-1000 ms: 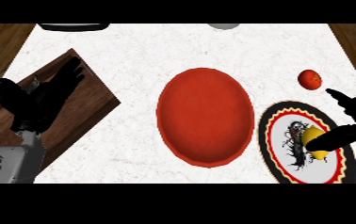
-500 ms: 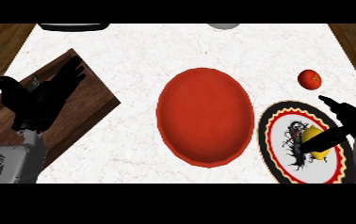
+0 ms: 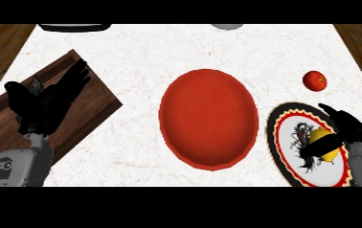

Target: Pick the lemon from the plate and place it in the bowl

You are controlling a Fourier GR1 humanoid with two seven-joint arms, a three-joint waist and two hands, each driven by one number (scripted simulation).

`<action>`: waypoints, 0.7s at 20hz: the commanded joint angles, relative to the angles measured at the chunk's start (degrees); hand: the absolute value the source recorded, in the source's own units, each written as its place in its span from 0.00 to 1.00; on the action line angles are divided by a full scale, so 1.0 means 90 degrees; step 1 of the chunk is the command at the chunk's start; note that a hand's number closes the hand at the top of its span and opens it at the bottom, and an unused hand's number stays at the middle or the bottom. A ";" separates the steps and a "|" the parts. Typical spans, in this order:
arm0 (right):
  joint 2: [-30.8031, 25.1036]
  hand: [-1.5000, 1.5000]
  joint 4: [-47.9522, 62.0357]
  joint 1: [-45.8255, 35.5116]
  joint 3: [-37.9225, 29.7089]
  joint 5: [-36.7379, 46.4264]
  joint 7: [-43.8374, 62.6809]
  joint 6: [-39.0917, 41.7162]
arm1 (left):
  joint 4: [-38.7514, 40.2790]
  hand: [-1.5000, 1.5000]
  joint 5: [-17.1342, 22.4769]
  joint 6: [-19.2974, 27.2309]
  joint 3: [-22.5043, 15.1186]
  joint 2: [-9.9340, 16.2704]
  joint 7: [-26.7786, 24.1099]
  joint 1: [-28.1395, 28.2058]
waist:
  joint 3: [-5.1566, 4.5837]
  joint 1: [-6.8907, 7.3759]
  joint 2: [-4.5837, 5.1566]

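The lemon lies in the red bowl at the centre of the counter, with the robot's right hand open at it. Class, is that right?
Not quite. The head view shows the lemon on the patterned plate at the right, not in the red bowl, which holds nothing. The rest stands: the right hand is open at the lemon.

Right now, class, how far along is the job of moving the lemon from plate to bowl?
Done: the right hand has reached the plate and is open at the lemon. In hand: the grasp, with the lemon on the plate. Left: carrying it to the red bowl, which holds nothing. The left hand rests open at the left.
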 commanded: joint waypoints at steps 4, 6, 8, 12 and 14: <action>0.0058 1.00 0.0534 -0.0065 0.0001 0.0551 -0.0967 -0.0387 | -0.0071 0.50 -0.0083 -0.0110 0.0077 -0.0020 0.0188 -0.0077 | -0.0001 0.0002 -0.0002; 0.0293 1.00 0.0076 0.0110 0.0078 0.0677 -0.0682 -0.0630 | -0.0417 0.50 -0.0013 -0.0131 0.0130 -0.0089 0.0066 0.0387 | -0.0002 0.0007 -0.0008; 0.0096 1.00 0.0861 -0.0362 -0.0093 0.0763 -0.1059 -0.0554 | -0.0657 0.50 -0.0030 -0.0206 0.0068 -0.0118 0.0226 0.0509 | -0.0001 0.0027 -0.0002; 0.0348 1.00 0.0738 -0.0149 0.0058 0.1015 -0.1428 -0.0932 | -0.0091 0.50 -0.0130 -0.0157 0.0174 -0.0186 -0.0099 0.0061 | -0.0001 0.0004 0.0002; 0.0100 1.00 0.0313 0.0043 -0.0210 0.0815 -0.1392 -0.0576 | -0.0168 0.50 -0.0122 -0.0292 0.0225 -0.0093 0.0101 0.0255 | -0.0002 -0.0008 -0.0004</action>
